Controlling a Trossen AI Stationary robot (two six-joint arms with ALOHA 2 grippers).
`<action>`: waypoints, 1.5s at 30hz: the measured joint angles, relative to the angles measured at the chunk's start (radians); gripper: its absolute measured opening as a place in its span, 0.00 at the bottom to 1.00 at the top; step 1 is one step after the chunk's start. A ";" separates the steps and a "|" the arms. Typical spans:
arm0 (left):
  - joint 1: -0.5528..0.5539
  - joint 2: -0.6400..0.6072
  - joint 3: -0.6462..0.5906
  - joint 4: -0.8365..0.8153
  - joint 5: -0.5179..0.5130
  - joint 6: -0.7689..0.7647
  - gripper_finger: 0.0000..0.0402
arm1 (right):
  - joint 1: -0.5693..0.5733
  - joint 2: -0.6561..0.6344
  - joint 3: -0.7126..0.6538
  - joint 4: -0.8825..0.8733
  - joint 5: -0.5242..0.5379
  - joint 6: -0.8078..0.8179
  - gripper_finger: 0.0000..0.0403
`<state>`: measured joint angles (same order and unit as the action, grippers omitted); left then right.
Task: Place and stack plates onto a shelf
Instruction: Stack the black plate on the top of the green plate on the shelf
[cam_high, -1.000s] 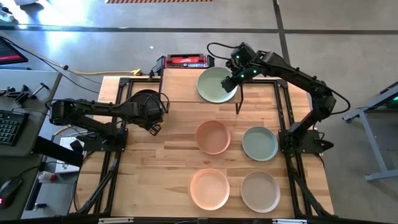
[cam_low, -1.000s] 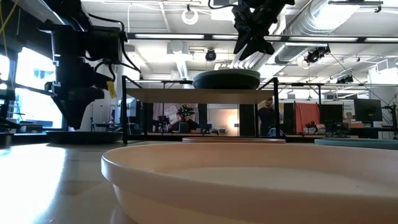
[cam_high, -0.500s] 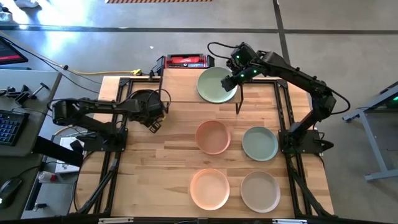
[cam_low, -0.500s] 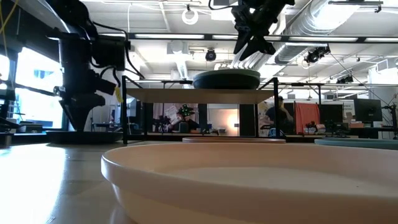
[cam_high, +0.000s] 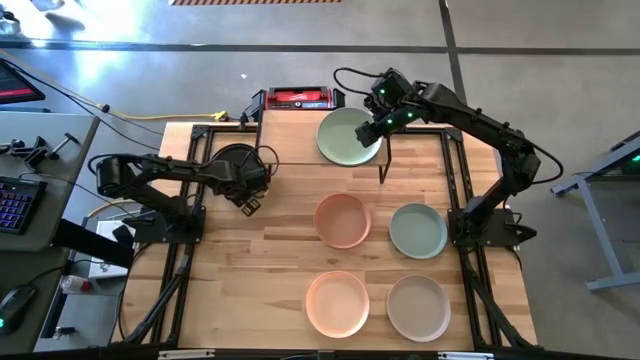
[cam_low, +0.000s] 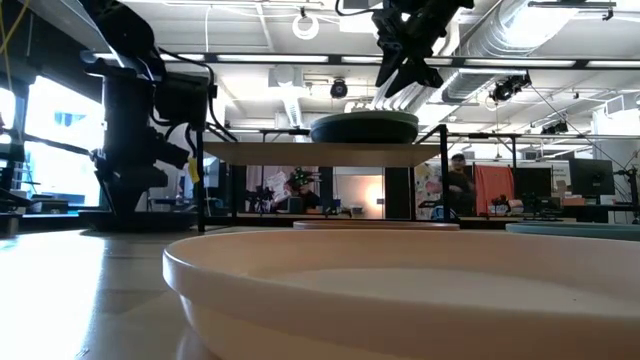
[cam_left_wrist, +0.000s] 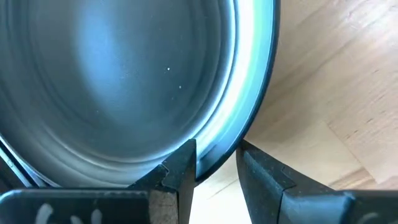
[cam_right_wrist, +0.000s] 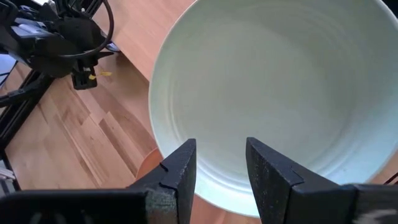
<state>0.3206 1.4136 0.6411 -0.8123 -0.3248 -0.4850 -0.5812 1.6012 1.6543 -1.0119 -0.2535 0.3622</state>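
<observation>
A black plate (cam_high: 226, 156) (cam_left_wrist: 124, 74) lies flat on the table at the left. My left gripper (cam_high: 248, 200) (cam_left_wrist: 217, 152) hangs low over its near rim, open, with one finger inside the rim and one outside. I cannot tell whether either finger touches it. A pale green plate (cam_high: 345, 135) (cam_right_wrist: 280, 87) rests on the shelf (cam_high: 290, 135) (cam_low: 300, 152) at the far side. My right gripper (cam_high: 378, 128) (cam_right_wrist: 221, 152) stands open just above that plate's rim, both fingertips over the plate's inside.
Several plates lie on the table's right half: peach-pink (cam_high: 342, 220), pale green (cam_high: 417, 230), peach (cam_high: 337, 303) and beige (cam_high: 418, 307). A red-and-black device (cam_high: 300, 97) sits behind the shelf. Bare wood lies at the near left.
My left gripper has sunk toward the black plate's rim, shifted slightly toward the table's right and rolled a little, its fingers staying apart. The black plate and the right gripper have kept still.
</observation>
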 joint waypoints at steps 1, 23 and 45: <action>0.002 0.000 0.000 0.000 -0.001 0.000 0.26 | 0.000 0.000 0.000 0.000 0.000 0.000 0.29; 0.006 0.000 0.001 0.009 -0.029 0.058 0.02 | 0.000 0.000 0.000 0.000 0.000 -0.002 0.29; 0.006 0.000 0.161 -0.200 -0.038 0.045 0.00 | 0.000 0.000 0.000 0.000 0.001 -0.004 0.29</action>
<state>0.3271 1.4136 0.8025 -1.0128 -0.3629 -0.4397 -0.5815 1.6012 1.6543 -1.0119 -0.2528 0.3580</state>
